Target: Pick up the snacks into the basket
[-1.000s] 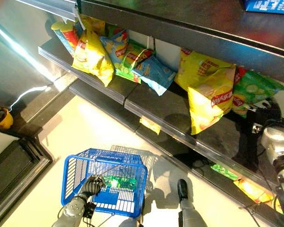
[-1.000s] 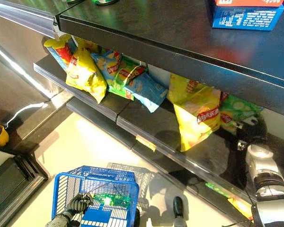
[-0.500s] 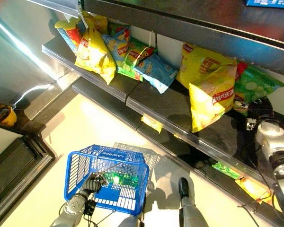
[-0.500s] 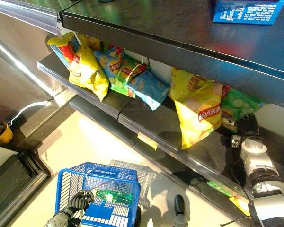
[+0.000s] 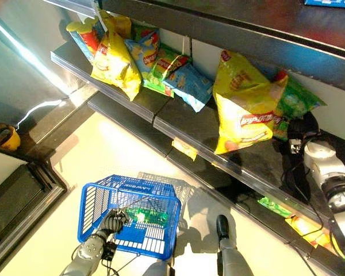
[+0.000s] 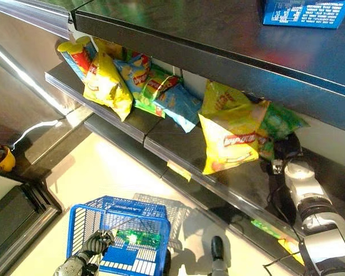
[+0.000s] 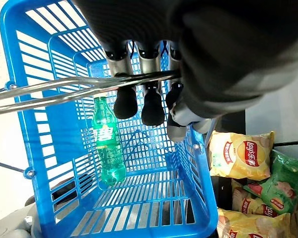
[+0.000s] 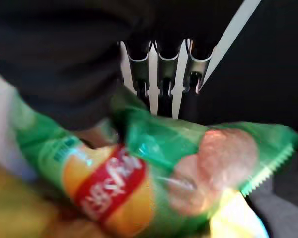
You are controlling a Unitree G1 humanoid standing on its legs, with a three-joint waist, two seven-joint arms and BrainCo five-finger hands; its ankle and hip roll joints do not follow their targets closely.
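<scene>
**Q:** Left hand — what has it got?

**A:** Its fingers are curled round the metal handle of the blue basket, which hangs down at about 7 o'clock in the head views. A green bottle lies on the basket's floor.

**Q:** And farther out?

**A:** A dark shelf runs from 11 o'clock across to 3 o'clock, with snack bags leaning along it: a yellow chip bag and a blue bag toward 11 o'clock, and a big yellow bag tilted near the middle.

**Q:** The right hand?

**A:** The right hand is up at 3 o'clock, against the green chip bag just beside the big yellow one. In its wrist view the fingers reach over the bag's top edge, but I cannot tell whether they are gripping it.
</scene>
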